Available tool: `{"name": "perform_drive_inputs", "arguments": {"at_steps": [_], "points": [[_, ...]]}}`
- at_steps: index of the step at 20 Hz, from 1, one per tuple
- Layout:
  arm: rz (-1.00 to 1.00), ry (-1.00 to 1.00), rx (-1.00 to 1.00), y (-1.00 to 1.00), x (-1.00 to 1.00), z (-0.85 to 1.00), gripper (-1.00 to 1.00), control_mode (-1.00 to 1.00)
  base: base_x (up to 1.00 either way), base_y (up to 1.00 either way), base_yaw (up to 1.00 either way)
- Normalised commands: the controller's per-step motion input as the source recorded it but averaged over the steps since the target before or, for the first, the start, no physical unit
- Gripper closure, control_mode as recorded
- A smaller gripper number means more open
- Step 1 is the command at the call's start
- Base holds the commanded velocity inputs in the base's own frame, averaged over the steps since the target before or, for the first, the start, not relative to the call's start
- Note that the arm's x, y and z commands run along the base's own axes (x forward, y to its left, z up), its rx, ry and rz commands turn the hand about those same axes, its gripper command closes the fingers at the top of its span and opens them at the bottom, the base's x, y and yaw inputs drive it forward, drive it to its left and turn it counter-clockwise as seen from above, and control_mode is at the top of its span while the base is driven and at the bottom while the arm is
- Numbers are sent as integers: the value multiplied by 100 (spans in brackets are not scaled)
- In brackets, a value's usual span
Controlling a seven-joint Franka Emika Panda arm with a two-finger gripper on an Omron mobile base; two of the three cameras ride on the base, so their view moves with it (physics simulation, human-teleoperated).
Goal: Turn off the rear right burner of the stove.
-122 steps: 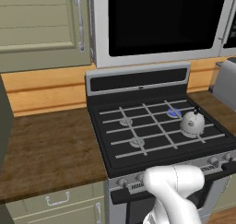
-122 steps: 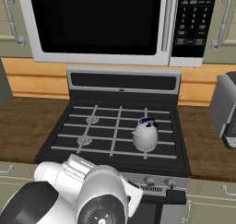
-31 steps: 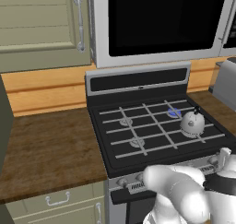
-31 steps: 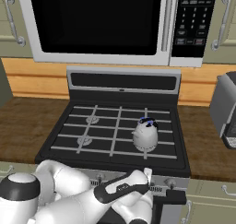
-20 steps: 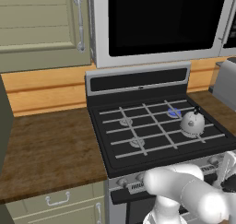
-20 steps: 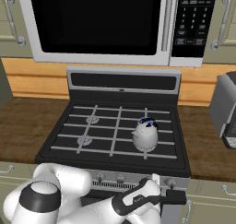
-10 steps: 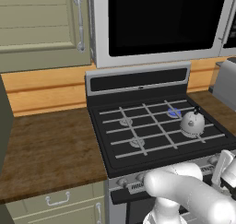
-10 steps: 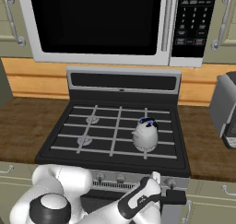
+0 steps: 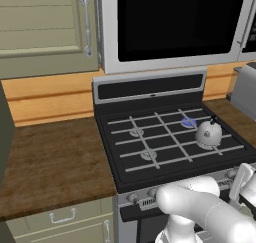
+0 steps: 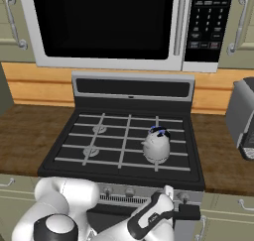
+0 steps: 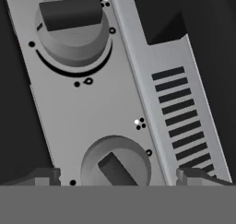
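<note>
The stove (image 9: 125, 174) is a black range with light-grey grates. Its rear right burner (image 9: 188, 122) glows blue, just behind a white domed kettle (image 9: 208, 133). From the right base view the blue burner (image 10: 158, 131) peeks over the kettle (image 10: 156, 147). My gripper (image 10: 190, 211) is low in front of the right end of the silver knob strip (image 10: 124, 191). Seen from the hand, the gripper (image 11: 117, 178) is open, its fingertips (image 11: 44, 176) on either side of a round knob (image 11: 115, 165) without touching it. A second knob (image 11: 73, 29) sits further along the strip.
A big microwave (image 10: 114, 27) hangs above the stove. A grey toaster (image 10: 243, 118) stands on the right counter. Wooden countertop (image 9: 50, 162) lies left of the stove, with cabinet drawers (image 9: 62, 219) below. A vent grille (image 11: 177, 117) runs beside the knobs.
The hand has edged closer to the right end of the knob strip, jaws still wide. The burner still glows blue and the kettle has not moved.
</note>
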Motion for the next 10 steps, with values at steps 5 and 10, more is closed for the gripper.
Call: {"name": "perform_drive_inputs", "arguments": {"at_steps": [5, 10], "points": [[0, 0, 5, 2, 15, -5, 100, -100, 0, 0, 0], [0, -1, 5, 9, 16, -8, 100, -100, 0, 0, 0]]}}
